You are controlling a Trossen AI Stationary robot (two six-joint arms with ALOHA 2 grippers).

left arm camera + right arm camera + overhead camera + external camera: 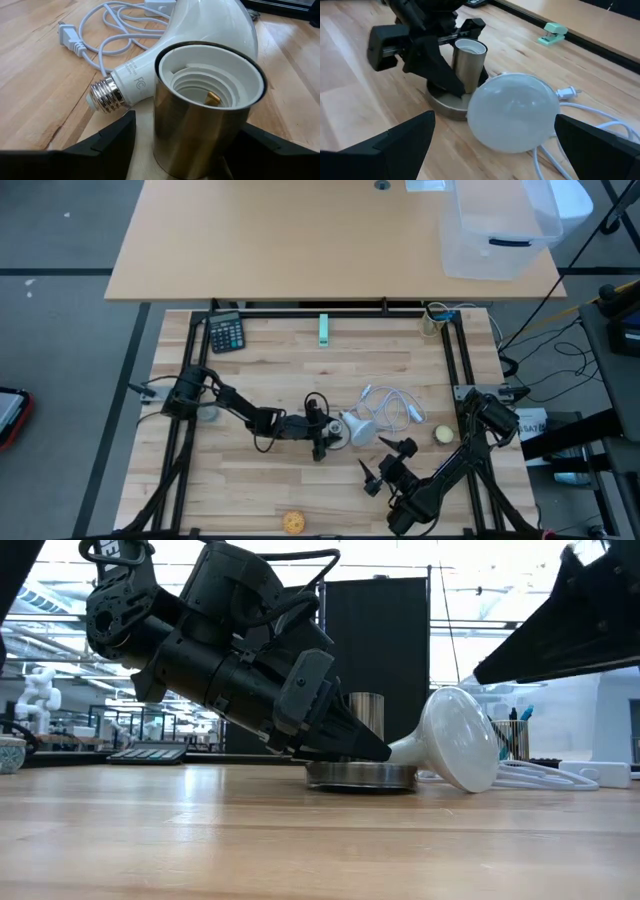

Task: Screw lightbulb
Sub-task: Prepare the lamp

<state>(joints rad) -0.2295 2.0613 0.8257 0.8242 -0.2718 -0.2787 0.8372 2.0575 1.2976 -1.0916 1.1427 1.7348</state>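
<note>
The white lightbulb (pixel 360 427) lies on its side at mid-table. Its frosted globe (pixel 512 110) rests on the wood, and its screw base (pixel 102 95) points past the lamp socket. The socket is a silver-coloured tube (pixel 200 135) standing upright on a round metal base plate (pixel 360 777). My left gripper (pixel 322 430) reaches in from the table's left, open, one finger on either side of the tube. My right gripper (pixel 388 462) hovers near-right of the bulb, wide open and short of the globe, with nothing between its fingers. My left gripper's near-side finger (pixel 270 147) lies right beside the socket tube's side (pixel 242 135) with no gap showing; whether it touches, I cannot tell. The far-side finger (pixel 112 140) stands a narrow strip clear of the tube. The fingers come slanting down from the table's left.
The lamp's white cord and plug (pixel 395 405) coil just beyond the bulb. A yellowish-topped tub (pixel 443 435) lies to the right, an orange ball (pixel 292 523) at the near edge, and a grey disc (pixel 207 414) at the left. A calculator (pixel 226 333) and a green stapler (pixel 324 330) lie at the back.
</note>
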